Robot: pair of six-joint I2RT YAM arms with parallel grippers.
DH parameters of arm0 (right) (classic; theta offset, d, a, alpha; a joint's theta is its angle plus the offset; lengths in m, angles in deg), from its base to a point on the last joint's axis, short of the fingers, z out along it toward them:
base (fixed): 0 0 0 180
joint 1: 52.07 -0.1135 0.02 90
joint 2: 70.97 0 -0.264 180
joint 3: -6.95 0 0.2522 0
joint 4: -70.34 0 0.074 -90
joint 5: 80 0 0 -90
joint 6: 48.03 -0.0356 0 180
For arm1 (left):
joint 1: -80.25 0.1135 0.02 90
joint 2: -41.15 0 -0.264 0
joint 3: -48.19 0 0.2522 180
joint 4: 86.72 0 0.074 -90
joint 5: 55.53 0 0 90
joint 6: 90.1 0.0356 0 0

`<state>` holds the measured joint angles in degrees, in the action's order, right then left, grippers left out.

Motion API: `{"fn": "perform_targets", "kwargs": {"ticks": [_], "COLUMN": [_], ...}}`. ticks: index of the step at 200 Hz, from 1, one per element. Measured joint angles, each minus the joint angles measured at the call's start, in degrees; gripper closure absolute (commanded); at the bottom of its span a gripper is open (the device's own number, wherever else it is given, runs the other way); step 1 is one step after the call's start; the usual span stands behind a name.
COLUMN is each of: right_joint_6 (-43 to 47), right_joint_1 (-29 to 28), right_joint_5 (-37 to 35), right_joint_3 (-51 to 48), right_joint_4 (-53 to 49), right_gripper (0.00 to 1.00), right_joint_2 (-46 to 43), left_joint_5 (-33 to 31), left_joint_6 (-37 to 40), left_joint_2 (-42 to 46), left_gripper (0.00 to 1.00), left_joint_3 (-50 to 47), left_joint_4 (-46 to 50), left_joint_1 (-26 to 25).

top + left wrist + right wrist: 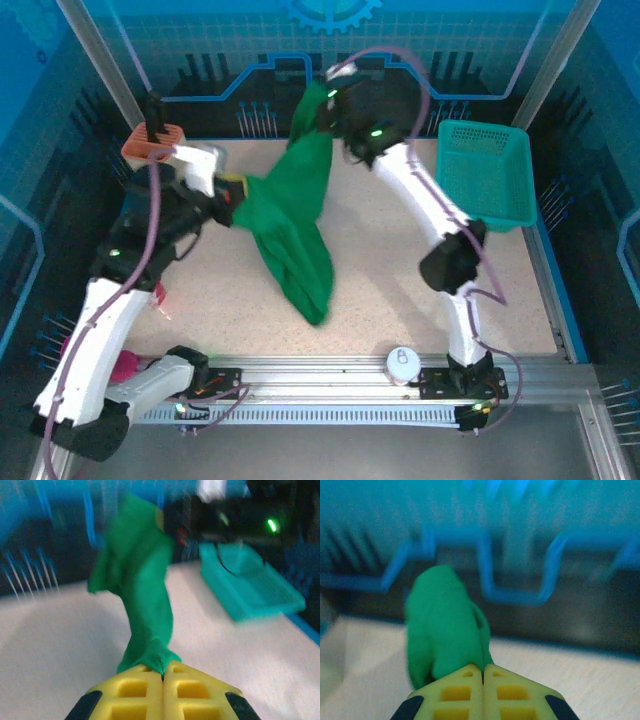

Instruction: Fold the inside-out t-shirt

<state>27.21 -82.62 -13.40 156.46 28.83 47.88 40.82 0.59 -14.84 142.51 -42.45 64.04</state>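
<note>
Soft, rumpled green cloth t-shirt [290,225]

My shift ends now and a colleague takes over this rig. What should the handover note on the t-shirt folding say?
Grippers: left gripper shut on one end of the t-shirt; right gripper shut on another part, raised toward the back of the table.
Things: the shirt is bunched and strung between the two grippers, its lower part drooping to the table in the middle. The teal basket sits at the right back corner, apart from the shirt.
Done: both grips are taken; no fold is visible.
Left: spread the shirt flat, then fold it.
</note>
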Motion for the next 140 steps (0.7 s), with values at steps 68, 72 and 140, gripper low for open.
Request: {"fn": "perform_targets", "kwargs": {"ticks": [68,72,140], "right_joint_6": [-6.7,-8.0,-28.2], "right_joint_1": [-1.7,-1.7,0.5], "right_joint_5": [-3.8,-3.5,9.9], "right_joint_3": [-63.5,-67.7,-106.9], "right_joint_4": [27.8,28.5,10.1], "right_gripper": [0.71,0.66,0.44], "right_joint_2": [-56.5,-57.2,-55.7], "left_joint_5": [0.6,1.1,0.4], "left_joint_6": [10.3,8.4,-28.8], "left_joint_2": [4.8,4.9,4.2], "left_gripper": [0.84,0.75,0.31], "left_joint_3": [-15.0,-19.4,-57.4], "left_joint_4": [-9.3,-10.9,-17.7], "left_joint_1": [-2.8,-2.8,-3.1]}}
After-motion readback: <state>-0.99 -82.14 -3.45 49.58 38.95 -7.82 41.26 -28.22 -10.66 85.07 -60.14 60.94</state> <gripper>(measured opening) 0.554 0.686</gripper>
